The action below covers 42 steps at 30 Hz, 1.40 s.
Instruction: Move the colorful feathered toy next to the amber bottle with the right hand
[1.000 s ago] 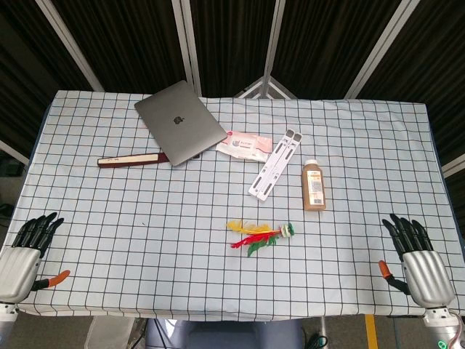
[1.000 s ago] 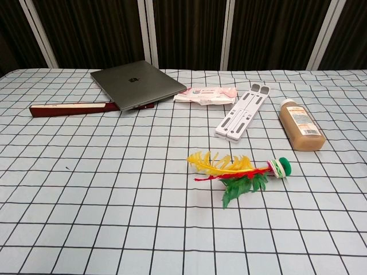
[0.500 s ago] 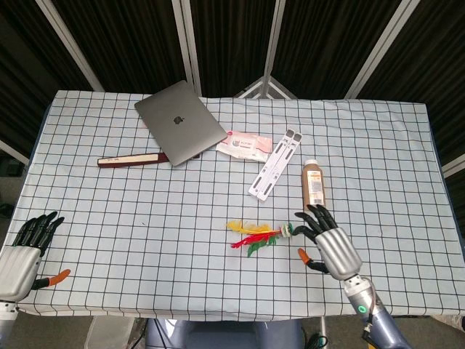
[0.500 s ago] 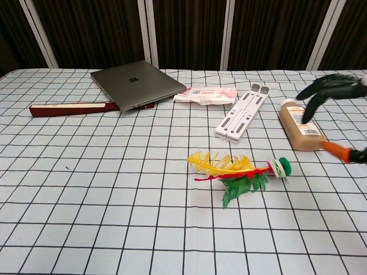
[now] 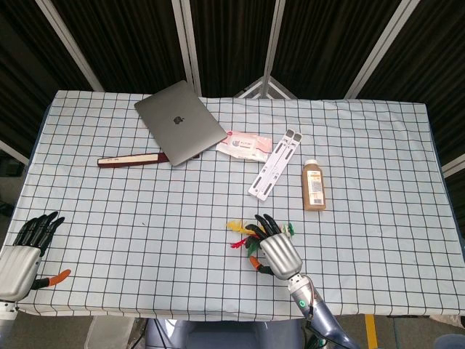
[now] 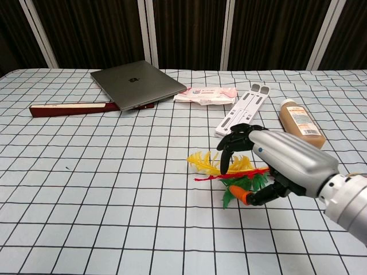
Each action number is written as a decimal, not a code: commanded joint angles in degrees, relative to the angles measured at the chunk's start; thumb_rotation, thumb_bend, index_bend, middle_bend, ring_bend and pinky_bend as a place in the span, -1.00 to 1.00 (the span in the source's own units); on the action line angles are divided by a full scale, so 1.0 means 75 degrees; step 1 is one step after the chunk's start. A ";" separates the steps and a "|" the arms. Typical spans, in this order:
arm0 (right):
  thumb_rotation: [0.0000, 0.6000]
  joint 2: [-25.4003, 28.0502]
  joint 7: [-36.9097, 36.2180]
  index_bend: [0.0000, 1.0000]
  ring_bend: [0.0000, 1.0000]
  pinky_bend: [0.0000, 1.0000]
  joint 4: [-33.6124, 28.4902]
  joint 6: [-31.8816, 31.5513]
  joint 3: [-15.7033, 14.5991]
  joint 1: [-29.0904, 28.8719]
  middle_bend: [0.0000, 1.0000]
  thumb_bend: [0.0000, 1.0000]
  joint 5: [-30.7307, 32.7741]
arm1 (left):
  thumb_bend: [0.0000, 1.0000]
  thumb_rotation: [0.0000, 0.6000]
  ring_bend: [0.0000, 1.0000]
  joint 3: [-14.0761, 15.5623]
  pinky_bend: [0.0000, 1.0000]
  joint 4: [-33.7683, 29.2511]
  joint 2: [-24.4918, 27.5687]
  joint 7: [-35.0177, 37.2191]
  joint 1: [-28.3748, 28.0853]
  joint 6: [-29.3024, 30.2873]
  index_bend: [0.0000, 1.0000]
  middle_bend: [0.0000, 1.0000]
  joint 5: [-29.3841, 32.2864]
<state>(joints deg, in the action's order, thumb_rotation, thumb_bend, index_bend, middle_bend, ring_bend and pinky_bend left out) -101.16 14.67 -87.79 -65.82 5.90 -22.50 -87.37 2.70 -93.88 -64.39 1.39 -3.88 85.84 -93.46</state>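
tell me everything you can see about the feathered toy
The colorful feathered toy lies flat on the white black-grid tablecloth, near the front middle. It has yellow, red and green feathers fanning leftward; its other end, a green and white base, shows just right of the right robot hand. That hand arches over it, dark fingers curling down on the feathers, but a firm grip cannot be told. The amber bottle lies apart, further back and right.

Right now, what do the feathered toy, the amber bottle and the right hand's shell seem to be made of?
Feathered toy: dyed feathers, matte, with wispy frayed edges. Amber bottle: likely translucent plastic, brown showing through, with a paper-looking label. Right hand: smooth silver shell, metal or painted plastic, with soft highlights; its fingers look black, probably plastic.
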 commanded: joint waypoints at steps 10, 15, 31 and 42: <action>1.00 -0.0749 0.0113 -0.03 -1.00 -1.00 0.0634 0.0015 0.0314 -0.0320 -0.51 -0.15 0.0471 | -1.00 1.00 -1.00 0.0000 -1.00 -0.0027 0.0020 0.0053 -0.0019 -0.0047 -1.00 -1.00 0.0035; 1.00 -0.1069 -0.0011 -0.03 -1.00 -1.00 0.0985 0.0022 0.0387 -0.0373 -0.51 -0.15 0.0717 | -1.00 1.00 -1.00 0.0020 -1.00 -0.0058 0.0045 0.0099 -0.0033 -0.0074 -1.00 -1.00 0.0015; 1.00 -0.1418 -0.0218 0.15 -1.00 -1.00 0.1273 -0.0081 0.0263 -0.0465 -0.48 0.02 0.0786 | -1.00 1.00 -1.00 0.0019 -1.00 -0.0070 0.0079 0.0179 -0.0064 -0.0127 -1.00 -1.00 0.0043; 1.00 -0.1075 -0.0095 0.15 -1.00 -1.00 0.0849 -0.0277 0.0318 -0.0476 -0.48 0.04 0.0750 | -1.00 1.00 -1.00 0.0028 -1.00 -0.0074 0.0070 0.0131 -0.0055 -0.0125 -1.00 -1.00 0.0053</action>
<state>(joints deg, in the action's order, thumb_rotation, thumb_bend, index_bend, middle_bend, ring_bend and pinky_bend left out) -110.08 13.52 -80.48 -67.32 7.95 -26.06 -81.56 2.91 -94.44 -63.86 2.38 -4.30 84.92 -93.07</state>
